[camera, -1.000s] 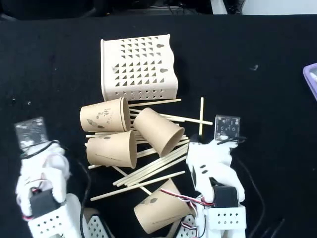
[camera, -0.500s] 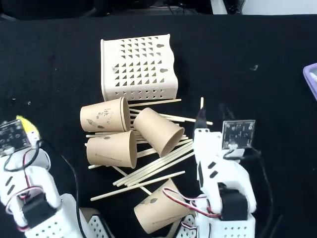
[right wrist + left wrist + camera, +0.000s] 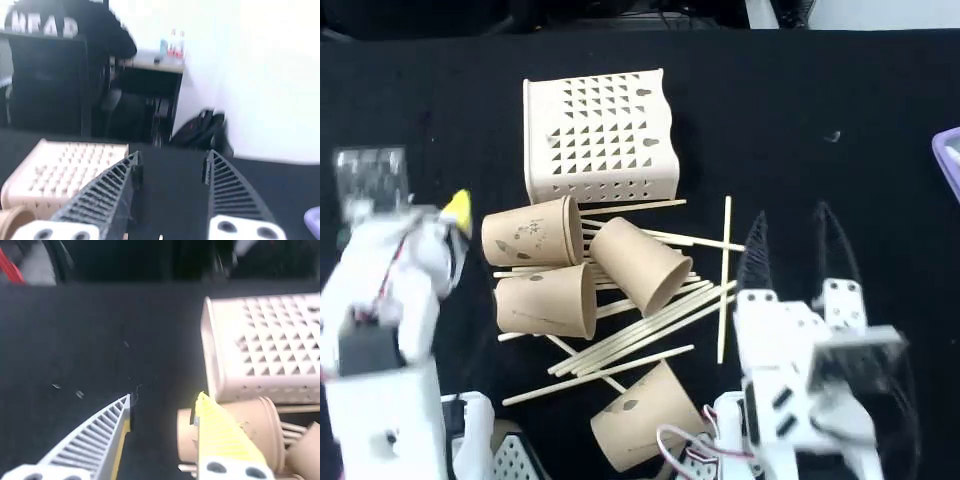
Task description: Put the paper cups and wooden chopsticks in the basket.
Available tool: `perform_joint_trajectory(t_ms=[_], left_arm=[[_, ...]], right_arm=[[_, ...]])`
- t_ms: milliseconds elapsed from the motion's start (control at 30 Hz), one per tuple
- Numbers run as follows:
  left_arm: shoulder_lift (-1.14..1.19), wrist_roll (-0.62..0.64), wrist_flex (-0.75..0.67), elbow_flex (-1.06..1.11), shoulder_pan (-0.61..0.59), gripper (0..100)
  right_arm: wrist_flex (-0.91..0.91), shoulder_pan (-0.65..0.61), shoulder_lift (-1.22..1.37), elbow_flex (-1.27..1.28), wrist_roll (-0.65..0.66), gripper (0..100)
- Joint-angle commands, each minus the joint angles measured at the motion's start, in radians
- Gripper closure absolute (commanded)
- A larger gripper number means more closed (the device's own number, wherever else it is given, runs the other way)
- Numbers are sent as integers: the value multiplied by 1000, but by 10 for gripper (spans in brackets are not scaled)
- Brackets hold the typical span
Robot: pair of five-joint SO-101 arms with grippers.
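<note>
Cups (image 3: 548,300): four, all tipped on their sides on black table (image 3: 840,90), none inside basket (image 3: 600,135). One cup (image 3: 530,232) just in front of basket, on the arms' side of it; second cup close beside the first, nearer the arms; third cup (image 3: 640,263) to the right of that pair, slanted, resting across chopsticks (image 3: 640,330); fourth cup (image 3: 645,418) apart from the rest, down between the two arm bases. Chopsticks in a loose heap under and between cups, most lying at a slant; single chopstick (image 3: 724,280) at the heap's right end, pointing away from the arms, crossed near its far tip by another. Basket pale and perforated, lying on its side beyond the cups, rim toward the right arm's side. Left gripper (image 3: 162,402) spread open and empty, one finger yellow, over bare table just left of the cup nearest basket. Right gripper (image 3: 795,245) likewise wide open, holding nothing, dark ribbed fingers apart, just right of the single chopstick. Purple object (image 3: 948,160) at table's right edge.
</note>
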Motion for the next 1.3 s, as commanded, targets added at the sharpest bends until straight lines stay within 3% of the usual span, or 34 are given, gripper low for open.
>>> perform_joint_trajectory(t_ms=[0,200,567,800,933,1267], left_arm=[[393,83,11,-255,56,786],[789,172,11,-513,140,786],[1297,176,9,-977,196,786],[1453,169,9,-1096,157,790],[1508,167,2,-1098,125,787],[1571,167,12,-1087,16,790]], right_arm=[[11,12,120,-180,20,794],[14,12,452,-348,12,794],[-157,11,997,-206,11,797],[-388,11,1066,58,-118,797],[-493,11,1067,163,-118,797],[-499,-55,1066,206,-120,797]])
